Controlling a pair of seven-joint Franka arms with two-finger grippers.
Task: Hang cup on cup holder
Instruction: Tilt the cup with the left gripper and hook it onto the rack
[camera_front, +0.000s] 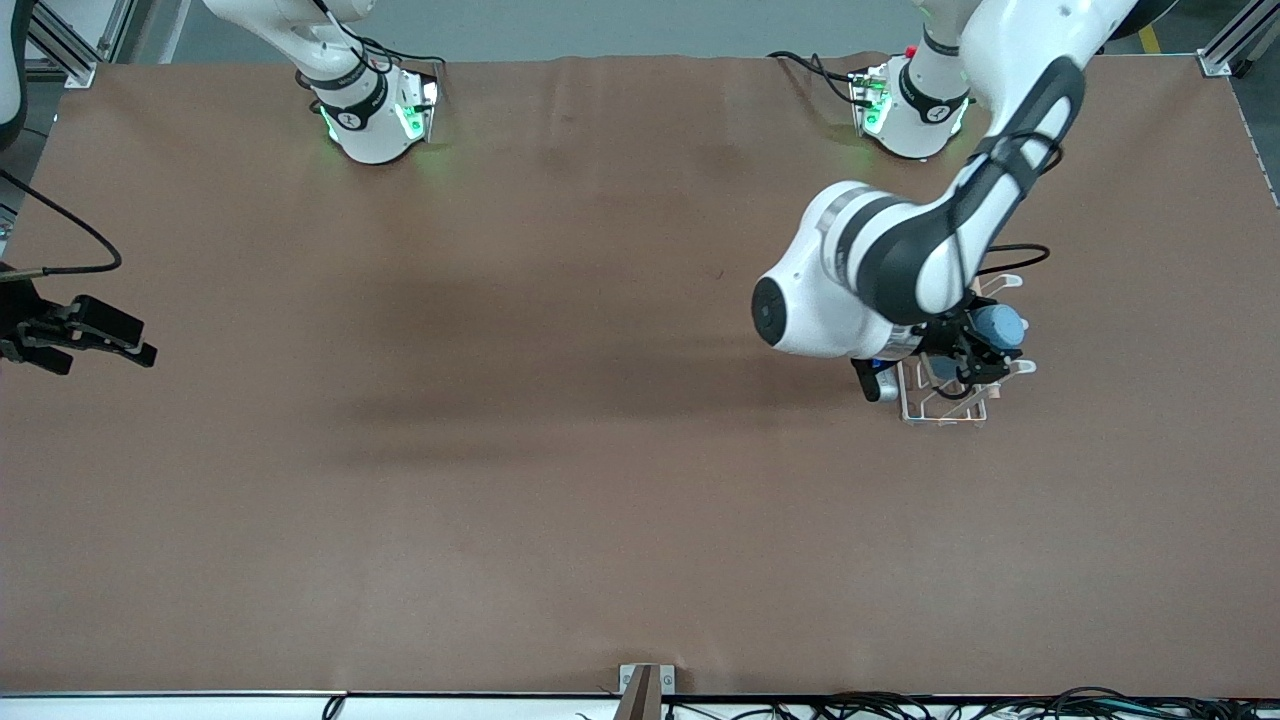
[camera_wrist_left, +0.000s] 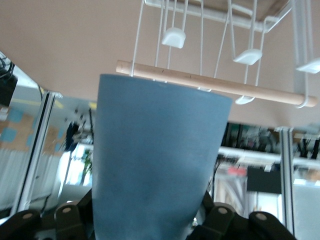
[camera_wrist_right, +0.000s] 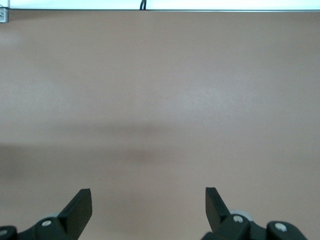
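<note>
At the right arm's end of the table, the right gripper (camera_front: 135, 345) waits at the very edge of the front view, most of its arm cut off; its own wrist view shows the two fingers (camera_wrist_right: 80, 207) spread wide apart with nothing between them, only the bare brown table (camera_wrist_right: 160, 100) below. Toward the left arm's end, the left arm bends down over the cup holder (camera_front: 945, 405), and its white elbow and wrist hide much of the rack, so only part of the wire base and a few white prong tips (camera_front: 1022, 367) show clearly. The left gripper (camera_front: 975, 350) sits over the rack, clamped on the cup (camera_front: 1000, 325), which is held tilted on its side above the prongs. In the left wrist view the cup (camera_wrist_left: 157, 165) fills the middle, its narrow end pinched between the black fingers (camera_wrist_left: 220, 220), its wider rim pointing at the wooden rod (camera_wrist_left: 215, 82) of the cup holder. Whether the rim touches the rod or a prong cannot be told, since the cup's body blocks that spot.
</note>
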